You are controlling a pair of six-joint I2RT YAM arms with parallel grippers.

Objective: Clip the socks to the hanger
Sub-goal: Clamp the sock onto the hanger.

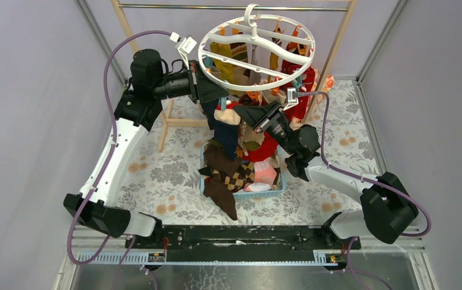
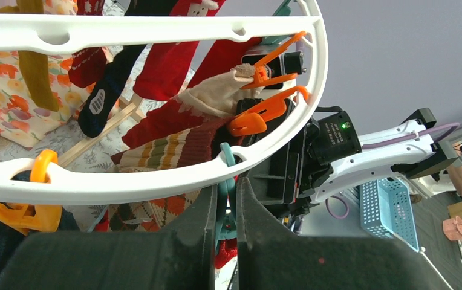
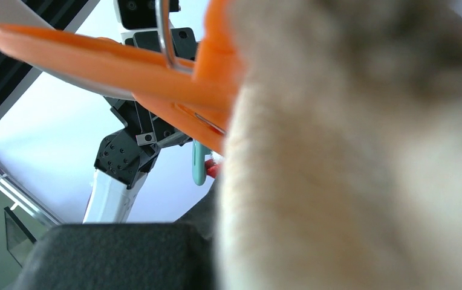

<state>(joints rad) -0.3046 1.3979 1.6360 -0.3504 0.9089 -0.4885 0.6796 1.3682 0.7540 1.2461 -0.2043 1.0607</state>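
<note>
The white oval hanger [image 1: 256, 51] hangs from the metal rod with several socks clipped on. My left gripper [image 1: 219, 101] is at its near-left rim, shut on a dangling teal clip [image 2: 227, 181] just under the ring [image 2: 156, 184]. My right gripper [image 1: 245, 112] is shut on a navy sock with a red-and-cream cuff [image 2: 216, 96] and holds the cuff up against the teal clip. In the right wrist view the beige cuff [image 3: 349, 169] of another sock fills the right side and hides one finger; the orange clip [image 3: 126, 66] is just above it. The navy sock [image 1: 225, 130] hangs below the left gripper.
A blue basket [image 1: 265, 194] under the hanger holds brown argyle, red and pink socks, with some draped over its front. A wooden rack [image 1: 174, 121] stands behind the left arm. An orange floral cloth [image 2: 11, 96] lies at the back.
</note>
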